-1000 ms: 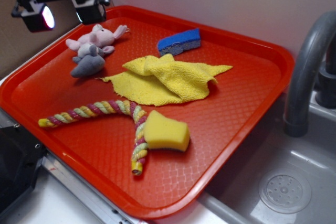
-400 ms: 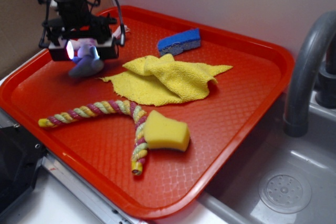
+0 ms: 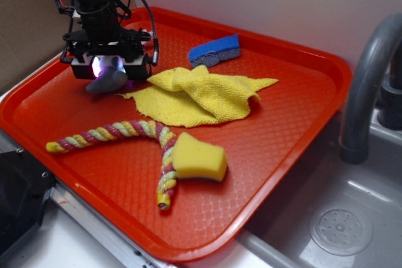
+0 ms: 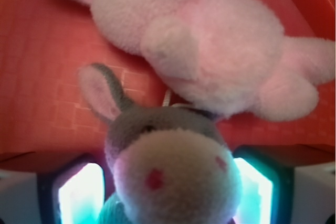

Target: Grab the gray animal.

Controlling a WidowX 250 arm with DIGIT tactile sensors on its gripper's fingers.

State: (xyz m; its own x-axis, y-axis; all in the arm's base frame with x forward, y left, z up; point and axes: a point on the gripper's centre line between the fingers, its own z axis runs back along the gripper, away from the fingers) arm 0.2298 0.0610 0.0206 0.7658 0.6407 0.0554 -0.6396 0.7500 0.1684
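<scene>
Red tray [image 3: 301,123], gray animal [image 3: 108,82], sponges, cloth

You have a red tray [image 3: 301,123] sitting beside a gray sink [image 3: 352,218], whose curved faucet [image 3: 367,73] rises at the right. A crumpled yellow cloth [image 3: 201,95] lies mid-tray, with a blue sponge [image 3: 215,49] near the far rim. Toward you, a multicolored rope toy [image 3: 119,133] bends around a yellow sponge [image 3: 200,158] that touches it. In the wrist view, a pale pink plush animal [image 4: 210,40] lies on the tray.
</scene>
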